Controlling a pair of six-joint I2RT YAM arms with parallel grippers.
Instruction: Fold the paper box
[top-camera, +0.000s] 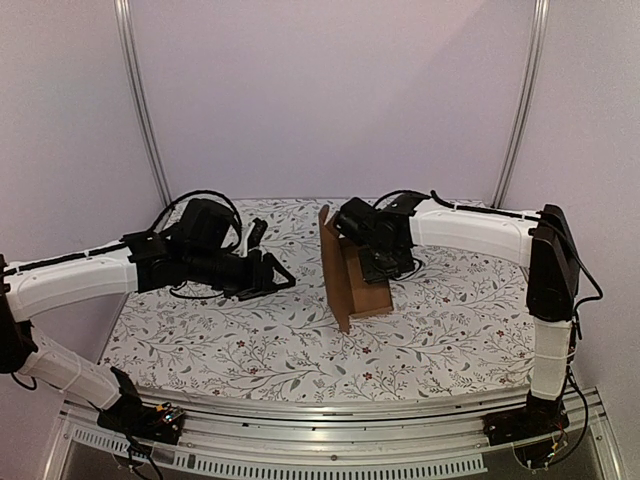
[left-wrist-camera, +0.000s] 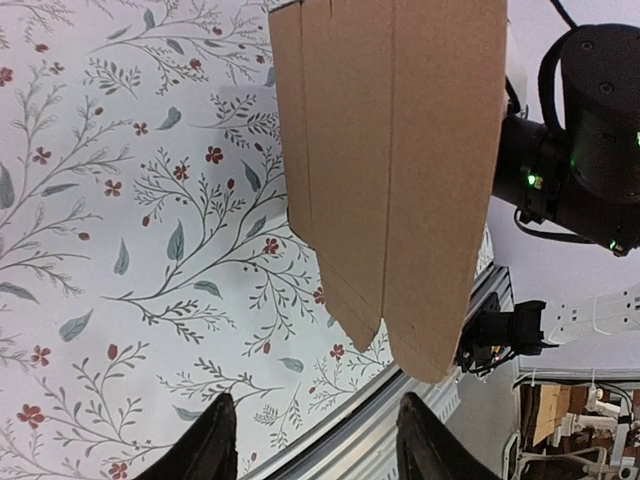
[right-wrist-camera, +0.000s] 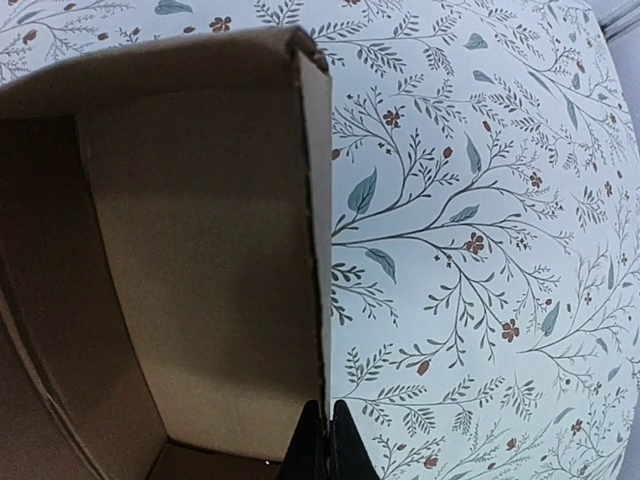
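Note:
The paper box is plain brown cardboard, partly folded, standing on the floral table near the middle with one tall panel upright. My right gripper is shut on the thin edge of one box wall; in the right wrist view the fingertips pinch that wall at the bottom, with the box's hollow inside to the left. My left gripper is open and empty, a little left of the box. In the left wrist view its fingertips stand wide apart below the box's outer panels.
The floral tablecloth covers the table. A metal rail runs along the near edge, also seen in the left wrist view. White walls and two metal posts stand behind.

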